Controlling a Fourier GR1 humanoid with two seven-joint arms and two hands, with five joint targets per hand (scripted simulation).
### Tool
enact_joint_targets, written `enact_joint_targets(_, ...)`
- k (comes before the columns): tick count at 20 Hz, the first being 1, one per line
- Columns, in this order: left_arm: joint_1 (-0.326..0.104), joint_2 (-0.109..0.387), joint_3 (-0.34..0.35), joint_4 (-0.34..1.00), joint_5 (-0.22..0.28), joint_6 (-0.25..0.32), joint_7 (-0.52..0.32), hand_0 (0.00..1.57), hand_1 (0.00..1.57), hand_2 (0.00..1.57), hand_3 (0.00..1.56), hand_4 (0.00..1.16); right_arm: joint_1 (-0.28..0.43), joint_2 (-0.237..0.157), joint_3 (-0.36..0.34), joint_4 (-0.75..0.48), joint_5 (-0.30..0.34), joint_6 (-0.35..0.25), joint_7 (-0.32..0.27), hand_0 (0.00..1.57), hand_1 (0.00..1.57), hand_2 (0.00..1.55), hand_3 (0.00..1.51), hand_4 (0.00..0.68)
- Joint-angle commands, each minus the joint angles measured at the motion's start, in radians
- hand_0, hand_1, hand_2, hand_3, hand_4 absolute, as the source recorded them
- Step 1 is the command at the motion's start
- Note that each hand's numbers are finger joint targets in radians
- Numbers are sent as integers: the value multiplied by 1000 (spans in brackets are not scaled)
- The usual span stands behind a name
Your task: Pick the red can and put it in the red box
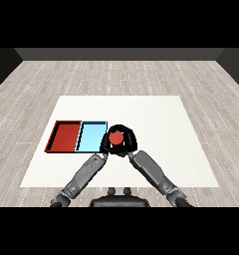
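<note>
No text, label, brand, number or sign can be read anywhere. The red can point(116, 137) at centre frame, the red tray point(55, 136) and the blue tray point(83, 134) at left show plain colour only.

The red can point(116, 137) stands upright, its round red top facing up, just right of the blue tray point(91, 137) and near that tray's right edge. Black fingers curl round its sides, so little of its wall shows. The red tray point(63, 136), a shallow rectangle with a dark rim, lies flat, touching the blue tray's left side, so the blue tray sits between it and the can
</note>
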Motion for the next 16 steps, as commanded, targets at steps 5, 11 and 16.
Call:
enact_joint_targets(5, -28, -30, -26, 6, 32, 33, -4, 1571, 1571, 1528, 1424, 907, -3, 21, 64, -44, 9, -70, 7, 1506, 1506, 1458, 1397, 547)
enact_joint_targets(11, -30, -30, -30, 24, 64, 42, -39, 1571, 1571, 1569, 1491, 1140, 22, 19, -12, -41, 6, 85, 4, 0, 0, 0, 0, 0)
enact_joint_targets(16, -19, -20, 34, 20, 50, -17, -46, 1571, 1571, 1569, 1491, 1140, 36, -3, -78, -74, 16, 154, 54, 0, 0, 0, 0, 0)
